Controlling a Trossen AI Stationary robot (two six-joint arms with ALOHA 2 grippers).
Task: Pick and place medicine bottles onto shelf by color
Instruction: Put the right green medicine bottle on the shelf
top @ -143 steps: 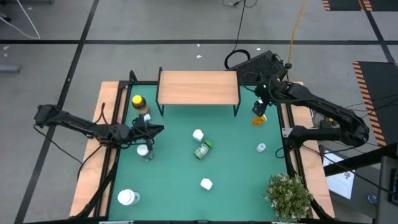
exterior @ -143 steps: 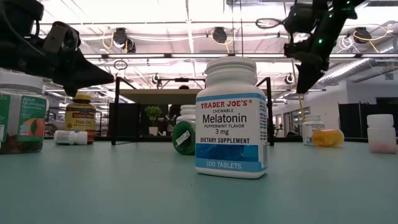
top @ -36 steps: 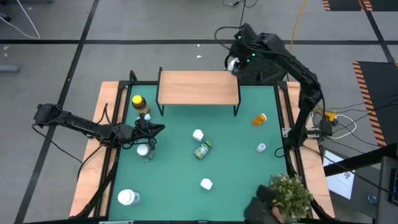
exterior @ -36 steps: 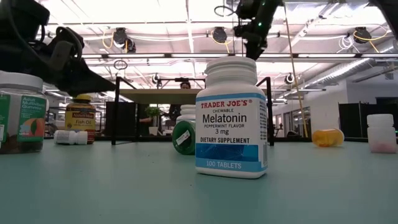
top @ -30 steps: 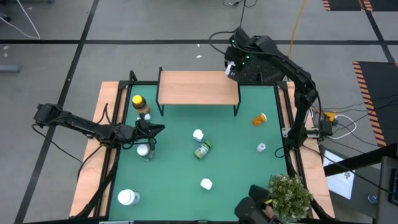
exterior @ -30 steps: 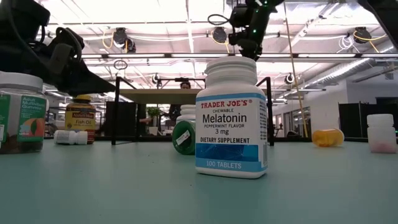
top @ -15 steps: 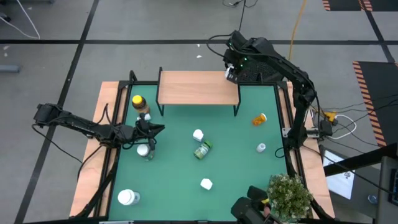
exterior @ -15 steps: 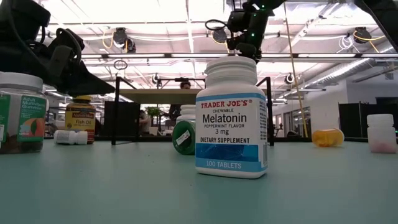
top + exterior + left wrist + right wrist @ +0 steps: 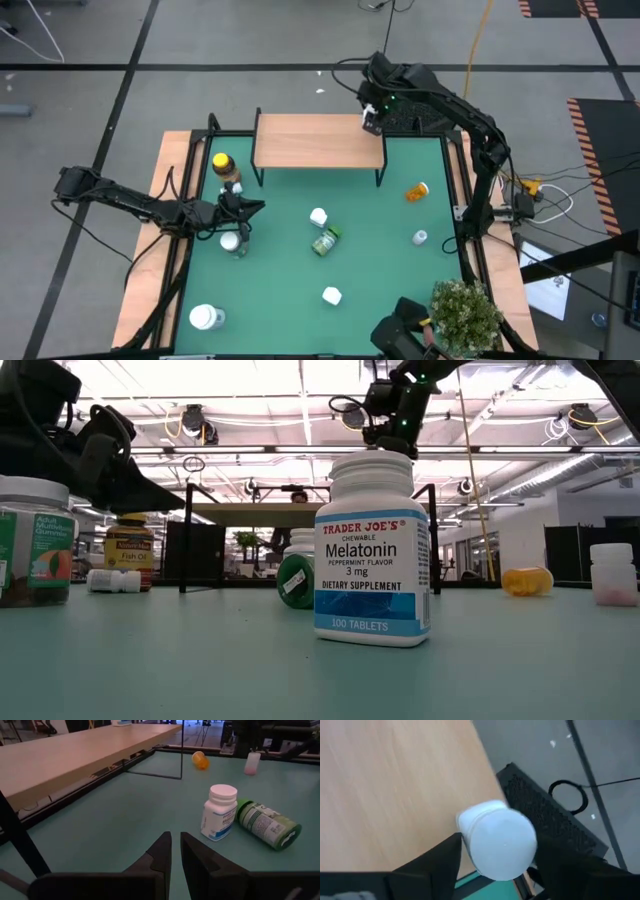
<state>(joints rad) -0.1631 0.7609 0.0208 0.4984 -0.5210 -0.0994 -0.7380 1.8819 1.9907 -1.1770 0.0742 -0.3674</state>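
Right gripper [image 9: 372, 117]: raised over the far right corner of the shelf, fingers spread to either side of a white-capped bottle [image 9: 497, 840]; whether they press it or stand just clear cannot be told.
White-capped bottle: between the right gripper's fingers, above the right end of the shelf's board.
Shelf [image 9: 318, 140]: light-wood board on thin black legs, at the far edge of the green desk [image 9: 370, 260].
Left gripper [image 9: 252, 208]: fingers closed, empty, low over the left part of the desk, pointing toward the middle.
Near the left gripper: a white bottle [image 9: 232, 243] just beside it, and an amber bottle with a yellow cap [image 9: 224, 166] upright by the shelf's left legs.
Middle of the desk: an upright white bottle [image 9: 219, 812], with a green bottle [image 9: 268, 823] on its side just beside it; another white bottle [image 9: 331, 295] nearer the front.
Right side: an orange bottle [image 9: 417, 191] on its side, and a small white bottle [image 9: 420, 237] closer to the front.
Front corners: a wide white-lidded jar [image 9: 206, 318] at the left, a leafy plant [image 9: 466, 314] at the right.
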